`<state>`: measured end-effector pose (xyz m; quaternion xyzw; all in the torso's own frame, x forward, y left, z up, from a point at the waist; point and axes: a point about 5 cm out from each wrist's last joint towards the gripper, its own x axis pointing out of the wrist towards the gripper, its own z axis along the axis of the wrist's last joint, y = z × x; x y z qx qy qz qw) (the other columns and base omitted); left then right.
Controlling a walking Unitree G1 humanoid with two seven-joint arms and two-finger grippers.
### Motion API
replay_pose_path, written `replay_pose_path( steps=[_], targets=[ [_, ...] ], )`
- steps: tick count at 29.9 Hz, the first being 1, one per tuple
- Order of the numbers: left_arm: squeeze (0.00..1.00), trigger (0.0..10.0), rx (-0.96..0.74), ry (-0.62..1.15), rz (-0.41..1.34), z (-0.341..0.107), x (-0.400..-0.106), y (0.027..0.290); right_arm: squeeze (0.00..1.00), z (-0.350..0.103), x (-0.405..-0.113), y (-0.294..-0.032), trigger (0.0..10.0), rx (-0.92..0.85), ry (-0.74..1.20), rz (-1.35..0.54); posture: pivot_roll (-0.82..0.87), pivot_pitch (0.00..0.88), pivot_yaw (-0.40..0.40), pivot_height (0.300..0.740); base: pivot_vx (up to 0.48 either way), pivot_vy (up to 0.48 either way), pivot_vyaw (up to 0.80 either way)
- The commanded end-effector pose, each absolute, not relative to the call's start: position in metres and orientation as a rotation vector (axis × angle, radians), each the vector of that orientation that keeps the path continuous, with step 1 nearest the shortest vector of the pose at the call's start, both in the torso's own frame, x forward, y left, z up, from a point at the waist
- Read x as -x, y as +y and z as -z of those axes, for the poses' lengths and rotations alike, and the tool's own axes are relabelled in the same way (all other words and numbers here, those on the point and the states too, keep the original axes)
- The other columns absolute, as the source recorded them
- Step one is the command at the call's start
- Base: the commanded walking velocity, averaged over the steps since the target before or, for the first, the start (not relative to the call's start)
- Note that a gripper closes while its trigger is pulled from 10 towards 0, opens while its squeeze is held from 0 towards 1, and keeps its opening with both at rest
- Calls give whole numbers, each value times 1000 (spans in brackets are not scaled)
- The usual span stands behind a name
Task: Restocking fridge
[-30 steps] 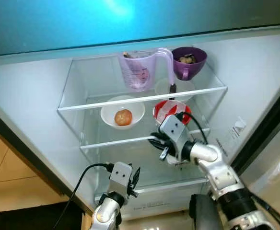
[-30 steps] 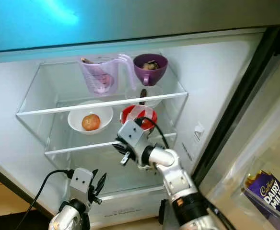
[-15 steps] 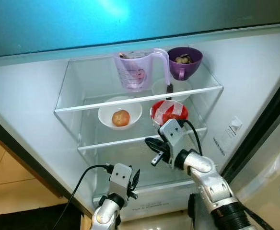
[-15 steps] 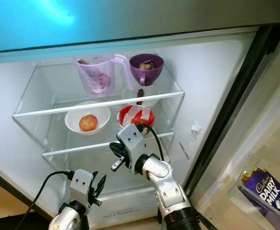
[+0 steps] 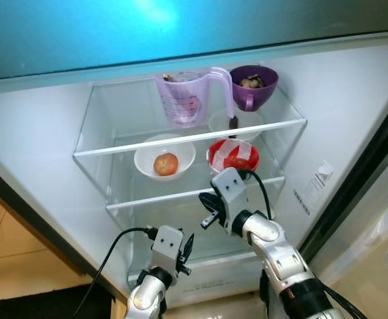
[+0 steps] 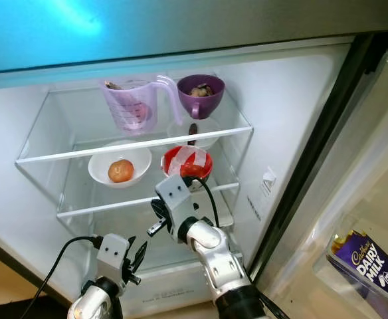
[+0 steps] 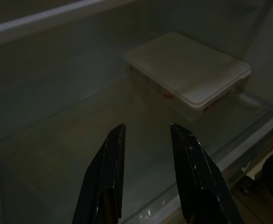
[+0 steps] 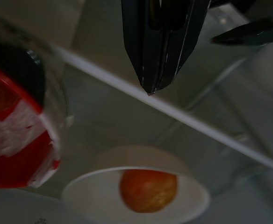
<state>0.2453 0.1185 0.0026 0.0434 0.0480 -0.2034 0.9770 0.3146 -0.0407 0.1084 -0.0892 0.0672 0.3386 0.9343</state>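
The fridge stands open with glass shelves (image 5: 187, 139). On the top shelf are a clear pink measuring jug (image 5: 189, 98) and a purple cup (image 5: 252, 85) with food in it. The middle shelf carries a white bowl (image 5: 181, 149) holding an orange-red fruit (image 5: 165, 163), and beside it a red and white bowl (image 5: 233, 157). My right gripper (image 5: 206, 211) hovers just below the middle shelf's front edge, shut and holding nothing; its wrist view looks at the fruit (image 8: 148, 190). My left gripper (image 5: 186, 249) is low at the fridge's bottom, open and pointing at a flat white box (image 7: 188, 74).
Another white bowl (image 5: 247, 123) with a dark item shows through the top shelf's glass. The fridge's right wall and dark door edge (image 6: 317, 153) are close to my right arm. A door bin holds a purple chocolate bar (image 6: 370, 256). Tiled floor lies at lower left.
My right gripper has drawn leftward and a little lower beneath the middle shelf. The head view has shifted slightly. The left gripper has stayed put.
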Motion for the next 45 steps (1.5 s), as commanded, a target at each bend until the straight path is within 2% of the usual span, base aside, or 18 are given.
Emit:
replay_pose_path(
  steps=[1,17,24,28,45],
  targets=[
    [0,10000,-105,101,415,-2,-244,122,0,-103,-315,-37,10000,190,171,-678,-33,72,44,545,0,0,0],
    [0,10000,-102,96,416,-3,-245,121,0,-98,-340,-44,10000,192,221,-455,-27,74,41,545,0,0,0],
    [0,10000,-102,93,419,-3,-245,120,0,-96,-344,-54,10000,163,225,-383,-27,73,43,545,0,0,0],
    [0,10000,-101,93,421,-3,-245,119,0,-92,-349,-68,10000,152,248,-289,-27,66,37,545,0,0,0],
    [0,10000,-99,91,427,-3,-245,116,0,-87,-356,-89,10000,209,276,-167,-30,68,37,545,0,0,0]
  ],
)
